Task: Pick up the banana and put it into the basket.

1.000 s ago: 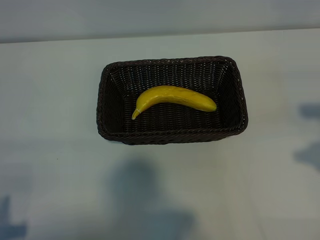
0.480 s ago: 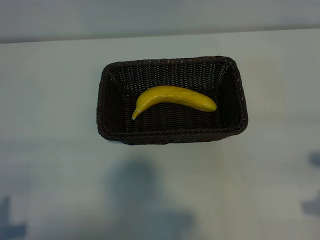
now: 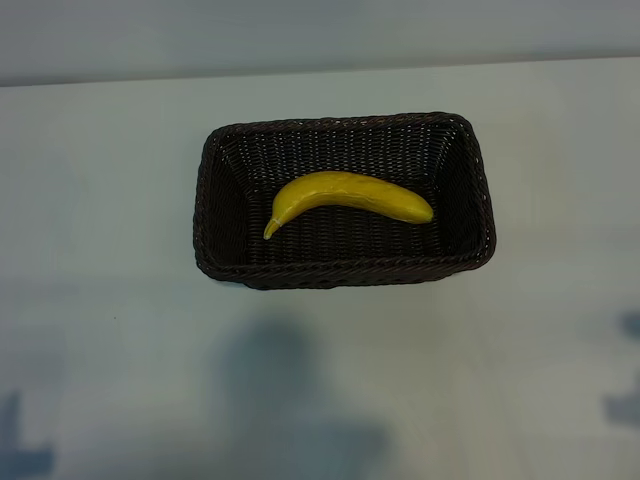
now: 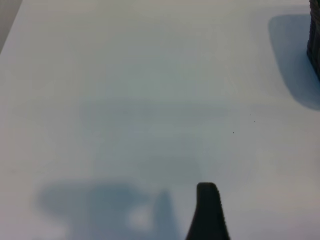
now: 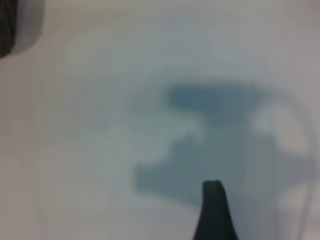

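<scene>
- Lying inside the basket [image 3: 344,268], the banana [image 3: 348,198] rests on the woven floor, its long axis running roughly along the basket's length, stem tip toward the exterior view's left and lower, blunt end toward the right.
- Neither arm appears in the exterior view; only faint shadows fall on the table [image 3: 110,300] near its lower edge and at its right edge.
- In the left wrist view a single dark fingertip [image 4: 208,212] of the left end effector shows over bare table, with a sliver of the basket's wall [image 4: 315,45] at the picture's edge. So the basket lies off to one side of that end effector and well apart.
- In the right wrist view one dark fingertip [image 5: 214,212] of the right end effector likewise hangs over bare table, with a dark corner [image 5: 6,30], probably the basket, at the far edge of the picture.
- Both end effectors stand well open and hold nothing; no banana appears in either wrist view.
- Judging from how things lie, the placing looks done, with the banana wholly within the rim and touched by no end effector.
- Neither arm seems clearly the nearer; each has the basket only at the margin of its view. Any coming move would seem to be parking, not another reach.
</scene>
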Robot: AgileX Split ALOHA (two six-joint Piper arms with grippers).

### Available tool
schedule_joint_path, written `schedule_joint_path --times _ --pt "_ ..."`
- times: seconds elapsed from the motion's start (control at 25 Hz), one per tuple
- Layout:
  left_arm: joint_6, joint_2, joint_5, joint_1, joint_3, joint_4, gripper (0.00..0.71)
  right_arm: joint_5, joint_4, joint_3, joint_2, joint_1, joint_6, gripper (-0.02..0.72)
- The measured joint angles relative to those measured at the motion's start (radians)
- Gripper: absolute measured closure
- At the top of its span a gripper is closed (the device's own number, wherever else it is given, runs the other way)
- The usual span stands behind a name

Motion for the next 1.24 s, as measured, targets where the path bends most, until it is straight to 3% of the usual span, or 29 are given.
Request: schedule_joint_path --times 0.44,0.72,1.24 --pt "0.0 0.0 0.0 0.0 0.001 0.0 0.148 -0.004 0.0 0.0 -0.015 0.0 0.0 0.189" --pt "0.0 0.0 0.0 0.0 0.001 0.0 0.148 -0.004 0.0 0.0 -0.266 -0.034 0.0 0.189" --pt "0.0 0.0 0.0 0.0 0.001 0.0 0.148 -0.005 0.003 0.0 -0.273 -0.014 0.0 0.189"
